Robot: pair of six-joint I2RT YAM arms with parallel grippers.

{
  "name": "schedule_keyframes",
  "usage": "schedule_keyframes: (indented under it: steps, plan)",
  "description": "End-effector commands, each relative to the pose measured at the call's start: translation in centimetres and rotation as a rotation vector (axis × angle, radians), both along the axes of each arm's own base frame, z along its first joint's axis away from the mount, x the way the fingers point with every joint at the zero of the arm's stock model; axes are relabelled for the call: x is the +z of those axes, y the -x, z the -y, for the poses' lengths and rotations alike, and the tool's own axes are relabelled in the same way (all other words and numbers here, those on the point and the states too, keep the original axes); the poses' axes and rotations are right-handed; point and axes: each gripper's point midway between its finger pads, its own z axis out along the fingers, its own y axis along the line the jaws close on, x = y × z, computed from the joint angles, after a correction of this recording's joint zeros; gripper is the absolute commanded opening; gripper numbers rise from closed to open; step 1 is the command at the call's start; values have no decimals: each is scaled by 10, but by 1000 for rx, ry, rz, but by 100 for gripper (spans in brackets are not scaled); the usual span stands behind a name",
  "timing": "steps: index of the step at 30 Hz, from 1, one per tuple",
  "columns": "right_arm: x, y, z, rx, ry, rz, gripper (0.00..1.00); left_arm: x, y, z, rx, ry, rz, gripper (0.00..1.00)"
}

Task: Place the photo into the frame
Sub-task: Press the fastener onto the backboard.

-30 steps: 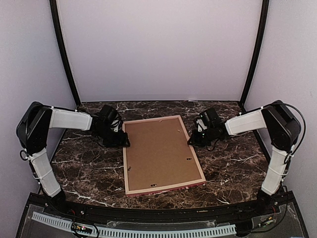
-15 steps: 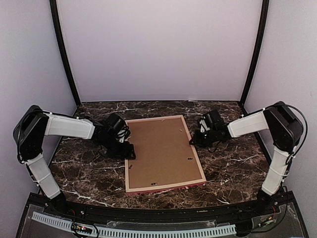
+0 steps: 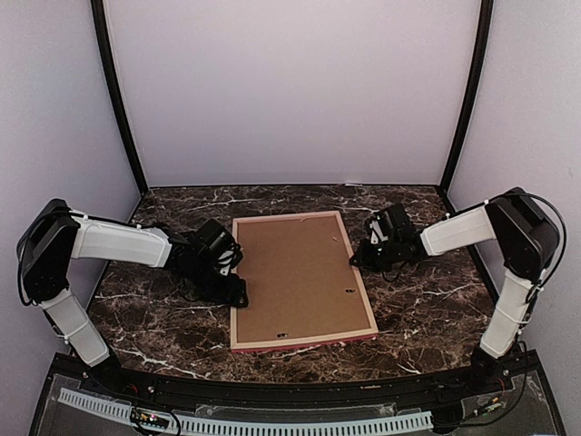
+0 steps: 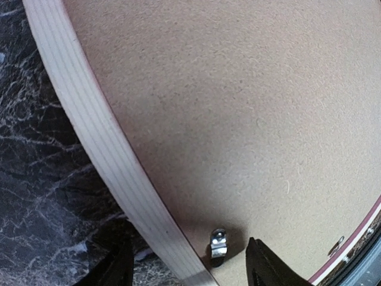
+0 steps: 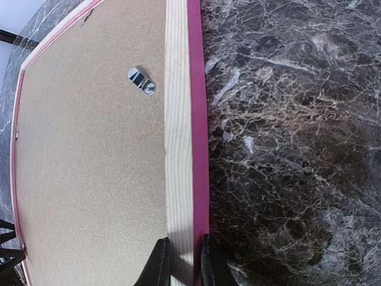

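The frame point(image 3: 304, 341) lies face down mid-bench point(image 3: 427, 300), slightly askew, its far rail close to the back edge and its near rail close to the front edge. There is bare marble on both sides, more on my right. The brown backing board point(image 3: 295, 277) fills it. My left gripper point(image 4: 190, 271) sits over the left rail near the front-left corner, jaws apart. One finger is over the marble and the other over the board, with a small metal clip point(image 4: 218, 243) between them. My right gripper point(image 5: 183, 268) is at the right rail toward the back, fingers clamped across the rail; another clip point(image 5: 141, 80) lies just inside.
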Motion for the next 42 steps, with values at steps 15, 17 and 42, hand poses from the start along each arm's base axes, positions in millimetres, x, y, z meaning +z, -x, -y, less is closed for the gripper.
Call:
schedule_keyframes:
  steps: [15, 17, 42]
  plan:
    - [-27, 27, 10, -14, 29, -132, 0, -8, -4, -10, -11, -87, 20, 43]
    - [-27, 27, 10, -11, 27, -133, 0, -10, -3, -11, -15, -92, 17, 42]
    - [-29, 26, 4, 16, 23, -135, 0, -39, 31, -35, 37, -140, -106, 30]
